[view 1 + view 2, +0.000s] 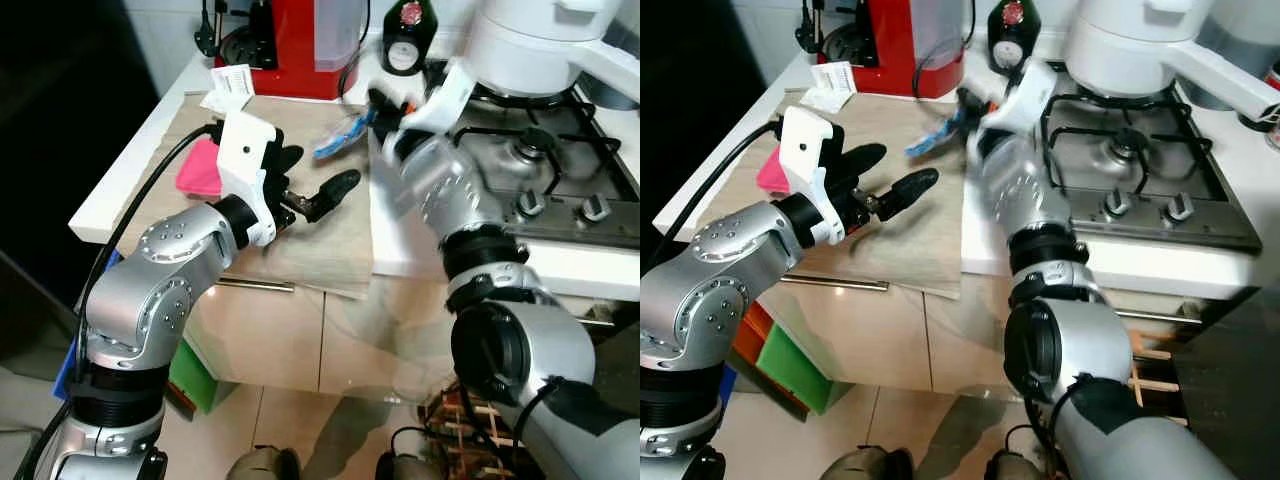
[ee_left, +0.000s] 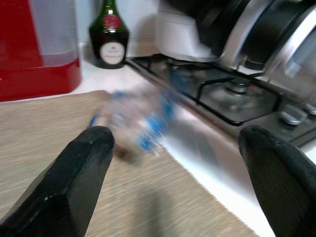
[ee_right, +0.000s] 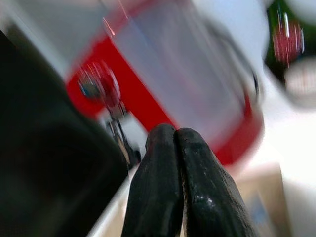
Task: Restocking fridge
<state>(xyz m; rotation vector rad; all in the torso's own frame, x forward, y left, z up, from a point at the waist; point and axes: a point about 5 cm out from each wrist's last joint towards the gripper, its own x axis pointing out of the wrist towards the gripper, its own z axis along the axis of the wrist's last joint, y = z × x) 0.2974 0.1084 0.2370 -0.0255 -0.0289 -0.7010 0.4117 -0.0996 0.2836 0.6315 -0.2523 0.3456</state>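
Note:
A clear plastic bag with blue edges hangs from my right gripper above the beige mat [image 1: 330, 245], close to the stove's edge; it is blurred in the left wrist view [image 2: 140, 123]. My left gripper [image 1: 318, 178] hovers open over the mat, a short way in front of the bag and pointing at it, with nothing between its fingers [image 2: 86, 163]. My right gripper [image 1: 972, 100] is at the bag's far end, fingers [image 3: 163, 163] pressed together and holding it. A dark green glass bottle [image 1: 403, 40] stands at the back of the counter.
A red appliance [image 1: 300, 45] stands at the back, with a paper tag [image 1: 230, 85] beside it. A pink cloth [image 1: 200, 168] lies left of my left gripper. A gas stove [image 1: 545, 170] with a white pot [image 1: 530, 45] is on the right. Cupboard doors [image 1: 290, 340] are below.

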